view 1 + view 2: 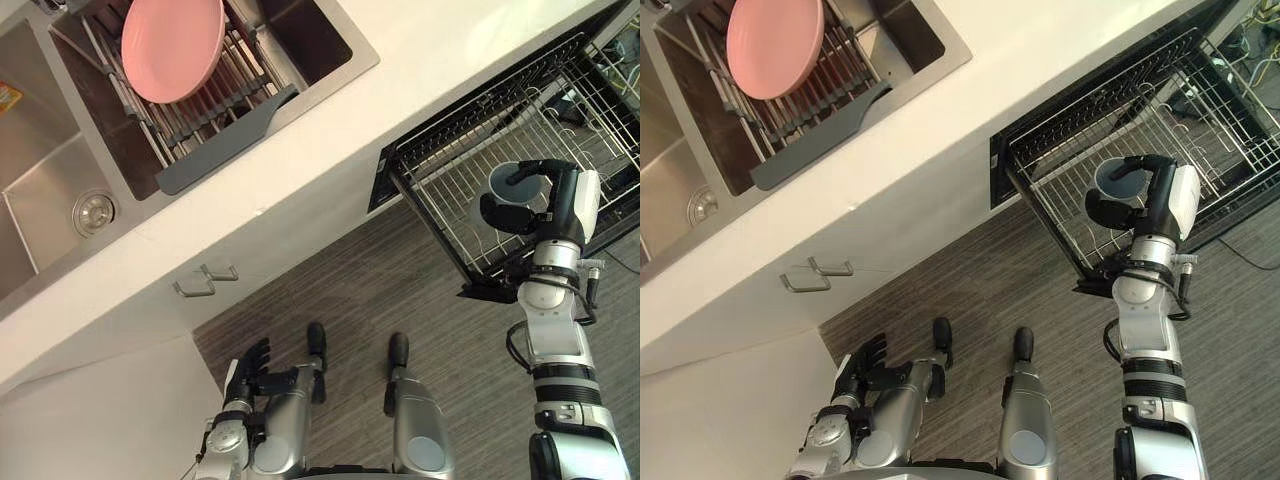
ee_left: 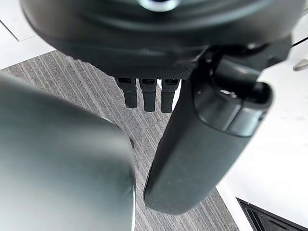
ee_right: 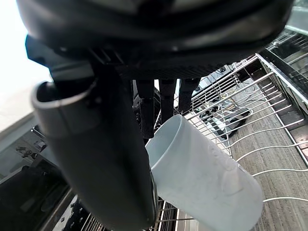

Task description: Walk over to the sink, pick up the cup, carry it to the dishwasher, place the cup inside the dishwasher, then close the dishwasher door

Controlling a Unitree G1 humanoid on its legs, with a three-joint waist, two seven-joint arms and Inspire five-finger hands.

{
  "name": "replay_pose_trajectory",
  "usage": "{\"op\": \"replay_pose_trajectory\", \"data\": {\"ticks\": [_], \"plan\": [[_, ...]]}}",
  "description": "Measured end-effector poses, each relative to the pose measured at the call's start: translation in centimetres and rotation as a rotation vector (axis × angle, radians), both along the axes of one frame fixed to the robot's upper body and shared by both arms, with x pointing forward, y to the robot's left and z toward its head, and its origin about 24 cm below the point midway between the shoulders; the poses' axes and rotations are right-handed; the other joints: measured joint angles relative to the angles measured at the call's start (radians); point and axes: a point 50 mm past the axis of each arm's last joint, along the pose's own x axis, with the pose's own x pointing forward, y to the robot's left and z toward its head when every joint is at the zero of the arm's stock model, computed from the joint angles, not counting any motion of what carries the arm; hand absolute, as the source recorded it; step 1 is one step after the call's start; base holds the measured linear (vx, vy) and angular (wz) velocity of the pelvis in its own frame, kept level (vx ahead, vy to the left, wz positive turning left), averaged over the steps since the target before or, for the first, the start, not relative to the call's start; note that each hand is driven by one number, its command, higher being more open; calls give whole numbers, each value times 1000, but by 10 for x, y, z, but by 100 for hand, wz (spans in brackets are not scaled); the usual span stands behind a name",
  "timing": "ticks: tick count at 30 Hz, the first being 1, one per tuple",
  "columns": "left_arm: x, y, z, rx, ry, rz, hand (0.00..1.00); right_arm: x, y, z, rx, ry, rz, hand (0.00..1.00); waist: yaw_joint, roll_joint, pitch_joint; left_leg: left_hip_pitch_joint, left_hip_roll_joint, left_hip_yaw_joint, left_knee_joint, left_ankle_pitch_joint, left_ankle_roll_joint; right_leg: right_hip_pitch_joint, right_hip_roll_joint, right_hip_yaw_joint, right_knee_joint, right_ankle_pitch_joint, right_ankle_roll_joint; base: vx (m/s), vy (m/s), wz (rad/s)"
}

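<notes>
1. Fingers (image 1: 528, 168) of your right hand (image 1: 558, 200) curl round the cup (image 1: 508, 184) at three o'clock in the left eye view, over the dishwasher rack (image 1: 440, 170), likely poised for lowering it in.
2. Right wrist view: cup pinned between thumb (image 3: 96, 144) and fingers, rack beneath.
3. Left wrist view: your left hand (image 2: 159, 43) hangs relaxed, empty.

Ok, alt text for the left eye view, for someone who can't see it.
The right hand holds a pale blue cup over the pulled-out wire dishwasher rack. A pink plate stands in the sink rack; the left hand hangs open.
</notes>
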Motion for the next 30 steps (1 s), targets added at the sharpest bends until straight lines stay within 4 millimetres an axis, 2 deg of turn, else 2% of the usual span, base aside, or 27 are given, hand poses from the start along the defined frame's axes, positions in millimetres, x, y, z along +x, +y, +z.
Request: {"op": "replay_pose_trajectory", "data": {"ticks": [6, 7, 11, 20, 25, 30], "plan": [[1, -1, 1, 6, -5, 0, 90, 9, 4, -9, -13, 57, 7, 30, 4, 1, 0, 1, -1, -8, -2, 9, 1, 0, -1, -7, 9, -3, -4, -35, 0, 5], [2, -2, 1, 10, -6, -6, 90, 9, 4, -12, -11, 69, 7, 90, 4, 1, 0, 1, -4, -12, -6, 14, 1, 0, -1, -10, 10, -3, -4, -50, -2, 10], [3, -3, 1, 17, -8, -5, 90, 10, 4, -21, -6, 107, 6, 90, 4, 1, 0, 5, -5, -25, -25, 33, -1, 1, -3, -20, 13, -3, -4, -47, -6, 10], [4, -5, 2, 16, -9, -13, 90, 11, 8, -25, -4, 129, 14, 90, 4, 1, 0, 31, -5, -26, -70, 57, -4, 7, -2, -20, 11, -2, -5, -8, -1, 0], [4, -6, 2, 15, -9, -16, 90, 12, 17, -33, 42, 126, 20, 90, 4, 1, 0, 44, -5, -25, -83, 61, -6, 15, -2, -18, 8, -2, -6, 0, 0, 0], [4, -6, 0, 15, 5, -17, 90, -4, 27, -43, 168, 83, 32, 90, 4, 0, 0, 73, -5, -23, -99, 61, -6, 44, -1, -18, -8, -2, -6, 0, 0, 0]]}}
